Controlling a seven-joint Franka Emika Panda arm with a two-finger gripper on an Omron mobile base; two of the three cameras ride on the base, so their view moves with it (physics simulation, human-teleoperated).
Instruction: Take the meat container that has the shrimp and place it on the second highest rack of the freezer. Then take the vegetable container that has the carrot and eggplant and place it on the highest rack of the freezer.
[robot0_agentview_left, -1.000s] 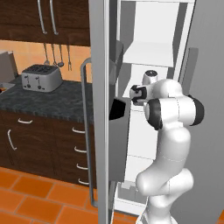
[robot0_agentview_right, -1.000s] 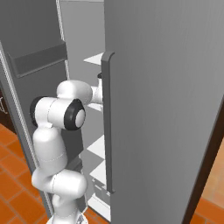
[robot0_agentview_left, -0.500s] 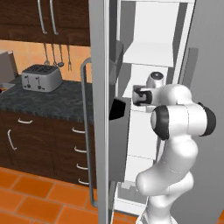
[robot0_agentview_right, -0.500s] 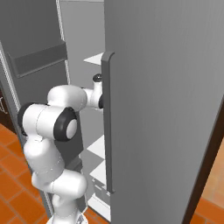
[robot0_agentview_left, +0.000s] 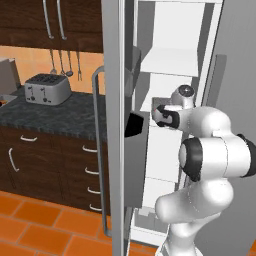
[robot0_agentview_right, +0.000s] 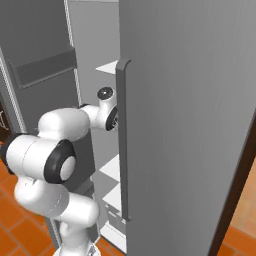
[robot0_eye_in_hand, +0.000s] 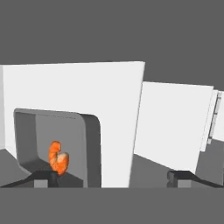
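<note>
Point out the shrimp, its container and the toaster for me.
shrimp (robot0_eye_in_hand: 58, 161): hand view, middle of its orange body.
meat container (robot0_eye_in_hand: 89, 148): hand view, its grey right wall.
toaster (robot0_agentview_left: 47, 89): left base view, middle of its silver side, on the dark counter.

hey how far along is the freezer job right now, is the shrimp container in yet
Looks done: in the hand view the grey container with the shrimp rests inside the white-walled freezer; which rack can't be confirmed. In hand: nothing, the gripper is open and empty in front of it. Left: the carrot and eggplant container for the highest rack.
</note>
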